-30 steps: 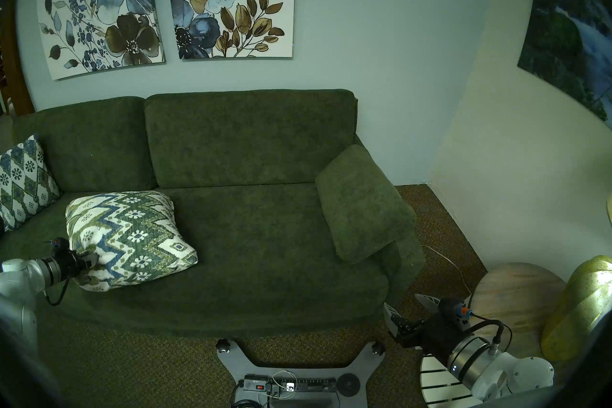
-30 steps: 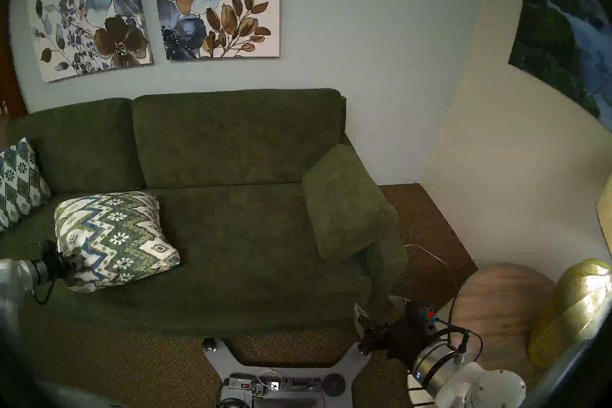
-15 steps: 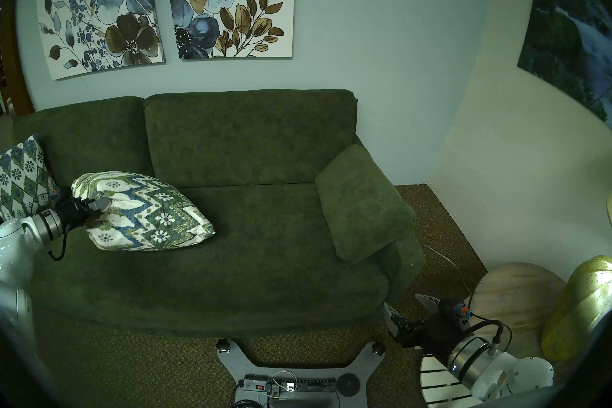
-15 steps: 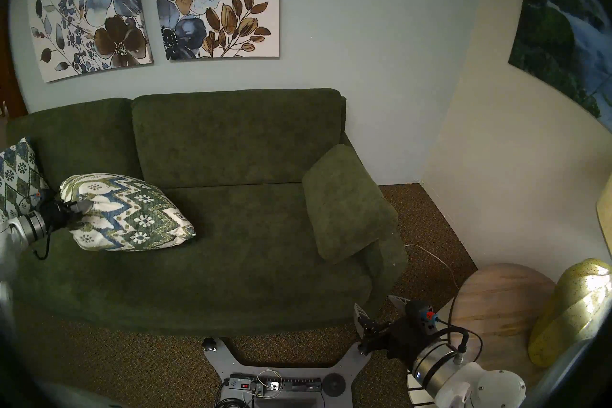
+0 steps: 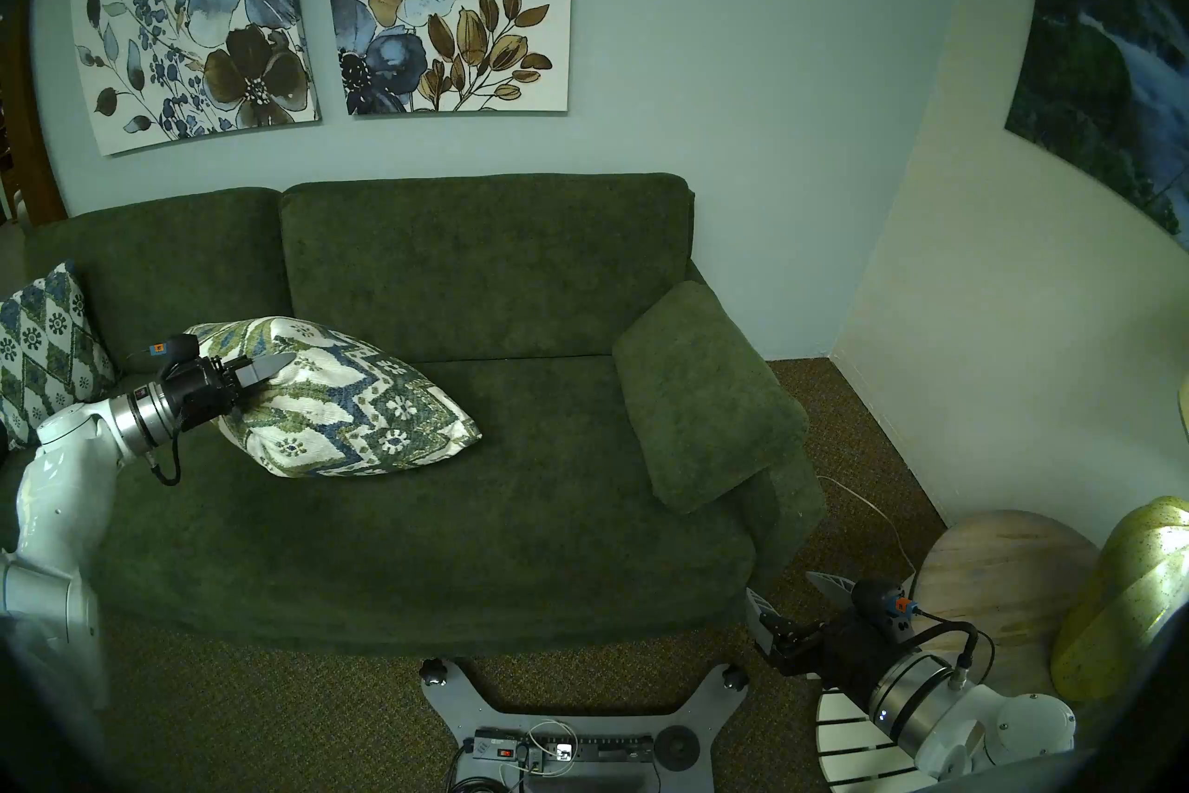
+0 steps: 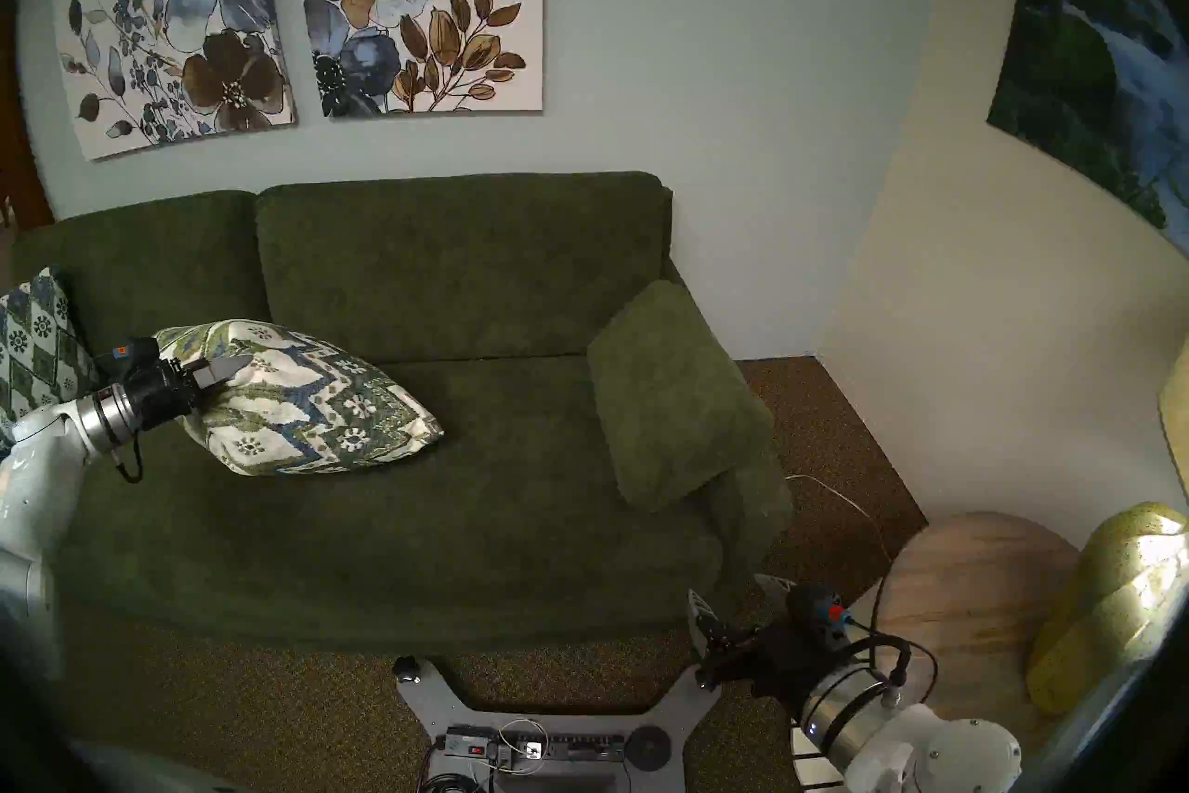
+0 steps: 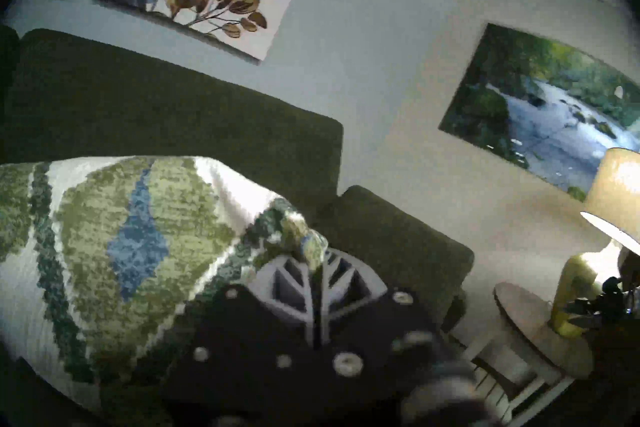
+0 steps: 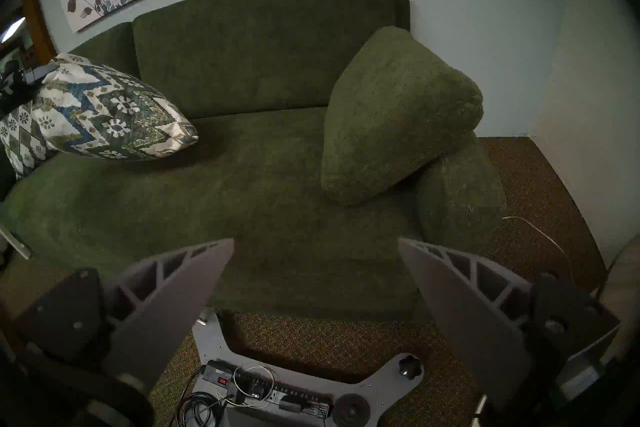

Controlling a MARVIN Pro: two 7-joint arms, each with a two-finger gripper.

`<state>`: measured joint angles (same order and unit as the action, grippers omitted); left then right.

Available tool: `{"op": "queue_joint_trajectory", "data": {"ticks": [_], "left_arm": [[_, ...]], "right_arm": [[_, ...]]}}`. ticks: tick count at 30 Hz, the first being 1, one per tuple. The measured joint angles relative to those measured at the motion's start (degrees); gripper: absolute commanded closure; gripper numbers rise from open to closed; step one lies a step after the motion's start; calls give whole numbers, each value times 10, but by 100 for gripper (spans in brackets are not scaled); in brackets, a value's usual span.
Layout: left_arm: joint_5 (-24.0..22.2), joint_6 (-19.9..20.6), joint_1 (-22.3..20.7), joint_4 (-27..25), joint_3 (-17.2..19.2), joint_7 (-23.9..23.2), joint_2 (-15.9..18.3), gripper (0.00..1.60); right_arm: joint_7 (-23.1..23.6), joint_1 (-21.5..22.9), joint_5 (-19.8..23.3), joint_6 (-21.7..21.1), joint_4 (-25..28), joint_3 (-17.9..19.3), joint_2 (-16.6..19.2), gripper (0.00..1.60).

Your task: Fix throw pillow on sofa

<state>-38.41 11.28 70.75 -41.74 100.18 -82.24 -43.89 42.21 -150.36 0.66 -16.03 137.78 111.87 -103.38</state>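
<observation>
The throw pillow (image 5: 360,405), cream with green-and-blue zigzags, hangs tilted over the left seat of the dark green sofa (image 5: 515,515). Its right corner points down toward the seat. My left gripper (image 5: 270,380) is shut on the pillow's upper left edge; one grey finger lies on top and the other is hidden under the fabric. The left wrist view shows the pillow (image 7: 121,242) pinched at the fingers (image 7: 322,284). My right gripper (image 5: 788,589) is open and empty, low in front of the sofa's right arm. The right wrist view shows its gripper (image 8: 315,242) spread wide.
A blue-white diamond-lattice pillow (image 5: 45,347) leans at the sofa's left end. A plain green cushion (image 5: 701,399) rests on the right arm. A round wooden side table (image 5: 1004,573) with a yellow lamp base (image 5: 1119,598) stands at the right. My base plate with a power strip (image 5: 566,746) is on the carpet.
My left gripper has lifted the throw pillow off the seat's front left and carried it up and to the right, toward the backrest. The right arm has not moved.
</observation>
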Motion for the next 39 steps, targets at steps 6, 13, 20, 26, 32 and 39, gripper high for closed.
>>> {"op": "queue_joint_trajectory", "data": {"ticks": [6, 13, 20, 26, 32, 39], "left_arm": [[-6, 18, 10, -46, 4, -3, -22, 160], [-8, 41, 40, -101, 17, 42, -50, 160], [-12, 65, 61, -152, 31, 70, -67, 160], [-14, 84, 58, -187, 33, 71, -76, 160], [-15, 105, 41, -226, 33, 68, -83, 160], [-18, 135, 23, -272, 32, 67, -90, 160]], "right_arm": [[0, 0, 0, 0, 0, 0, 0, 0], [1, 0, -1, 0, 0, 0, -1, 0], [2, 0, -1, 0, 0, 1, -1, 0], [2, 0, -1, 0, 0, 1, -1, 0], [3, 1, -2, 0, 0, 1, -2, 0], [3, 1, -2, 0, -1, 1, -2, 0]]}}
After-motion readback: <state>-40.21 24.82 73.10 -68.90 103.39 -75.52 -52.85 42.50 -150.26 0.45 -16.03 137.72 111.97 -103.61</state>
